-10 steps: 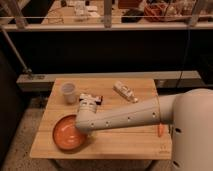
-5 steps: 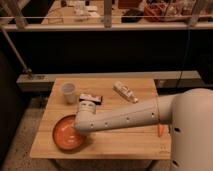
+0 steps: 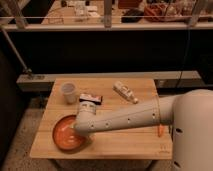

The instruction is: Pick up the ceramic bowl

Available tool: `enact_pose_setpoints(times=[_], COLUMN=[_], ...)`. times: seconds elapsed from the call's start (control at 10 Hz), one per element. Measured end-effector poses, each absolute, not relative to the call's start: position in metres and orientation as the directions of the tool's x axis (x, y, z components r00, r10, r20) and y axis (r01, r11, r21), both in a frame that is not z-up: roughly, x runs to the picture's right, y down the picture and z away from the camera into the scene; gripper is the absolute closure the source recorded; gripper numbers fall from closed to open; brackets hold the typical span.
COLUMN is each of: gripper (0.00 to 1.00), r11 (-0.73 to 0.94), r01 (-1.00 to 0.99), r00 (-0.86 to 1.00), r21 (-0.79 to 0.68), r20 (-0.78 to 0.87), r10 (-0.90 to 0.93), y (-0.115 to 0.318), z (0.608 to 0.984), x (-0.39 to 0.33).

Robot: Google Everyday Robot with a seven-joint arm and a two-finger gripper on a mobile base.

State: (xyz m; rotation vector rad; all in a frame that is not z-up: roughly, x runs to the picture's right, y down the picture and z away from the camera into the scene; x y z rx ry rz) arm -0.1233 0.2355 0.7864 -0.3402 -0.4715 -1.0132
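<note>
Shifted slightly, the claw (image 3: 79, 129) hangs released, seemingly above the ceramic bowl (image 3: 64, 136).

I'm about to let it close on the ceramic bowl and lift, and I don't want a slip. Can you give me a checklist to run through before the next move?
1. Ceramic bowl sits upright on the table, front left: ok.
2. End effector is at the bowl's right rim, open: ok.
3. Rim lies between its fingers: cannot tell, the arm hides them.
4. Plastic cup stands apart from the bowl: ok.
5. Packet is clear of the arm: cannot tell, it lies right behind it.
</note>
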Motion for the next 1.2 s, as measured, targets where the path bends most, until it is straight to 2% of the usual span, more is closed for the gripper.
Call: enact_pose_setpoints(times=[0.2,0.7,0.8,1.2], gripper=[0.25,0.25,0.28,0.67], r11=[0.492,0.489,0.488,0.486], r01=[0.869,0.872,0.873,0.874], r00=[0.438,0.420,0.417,0.406], r21=[-0.046,-0.026,-0.023,-0.011], r20=[0.534,0.552,0.555,0.567], r10=[-0.723,-0.720,-0.720,-0.717], y=[0.238,0.243,0.244,0.244], z=[0.785,0.782,0.781,0.774], x=[-0.124,-0.127,-0.127,-0.125])
